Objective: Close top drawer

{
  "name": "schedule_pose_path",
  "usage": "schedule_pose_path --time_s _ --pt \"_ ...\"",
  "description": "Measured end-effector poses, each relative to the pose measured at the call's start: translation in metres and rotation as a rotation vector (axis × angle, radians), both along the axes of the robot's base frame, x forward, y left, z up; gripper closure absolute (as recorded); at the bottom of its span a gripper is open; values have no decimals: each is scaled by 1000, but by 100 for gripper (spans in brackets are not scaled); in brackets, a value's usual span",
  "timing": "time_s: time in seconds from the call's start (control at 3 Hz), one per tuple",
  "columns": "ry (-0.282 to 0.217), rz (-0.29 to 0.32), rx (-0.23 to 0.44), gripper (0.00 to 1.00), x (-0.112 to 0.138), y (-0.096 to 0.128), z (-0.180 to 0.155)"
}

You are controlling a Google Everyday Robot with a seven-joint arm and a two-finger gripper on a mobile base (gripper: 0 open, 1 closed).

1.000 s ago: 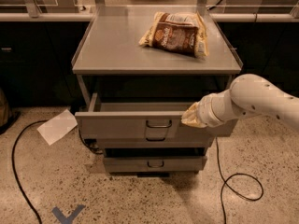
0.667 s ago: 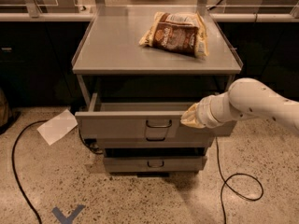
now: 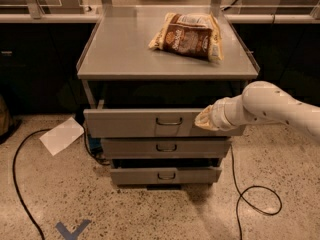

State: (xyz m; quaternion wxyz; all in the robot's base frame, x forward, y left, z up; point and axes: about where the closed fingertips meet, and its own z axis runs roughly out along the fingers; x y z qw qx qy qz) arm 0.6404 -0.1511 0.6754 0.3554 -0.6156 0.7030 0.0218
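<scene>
Camera view: gripper [image 3: 204, 119] at the right part of the top drawer [image 3: 131, 123] front, its grip state cannot be told; drawer protrudes slightly beneath cabinet top [image 3: 125, 49]; snack bag [image 3: 187, 34] above, print illegible

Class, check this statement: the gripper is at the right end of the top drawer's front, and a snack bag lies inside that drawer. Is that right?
Not quite. The snack bag lies on the cabinet top, not inside the top drawer. The gripper is at the right end of that drawer's front, as stated. The camera view shows both.
</scene>
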Motion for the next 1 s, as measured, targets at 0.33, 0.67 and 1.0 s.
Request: schedule_pose_path --time_s 0.33,0.67,1.0 --pt "0 0 0 100 0 0 0" --pt "-17 7 -7 100 9 3 -1" --pt "-63 25 -23 100 56 11 -14"
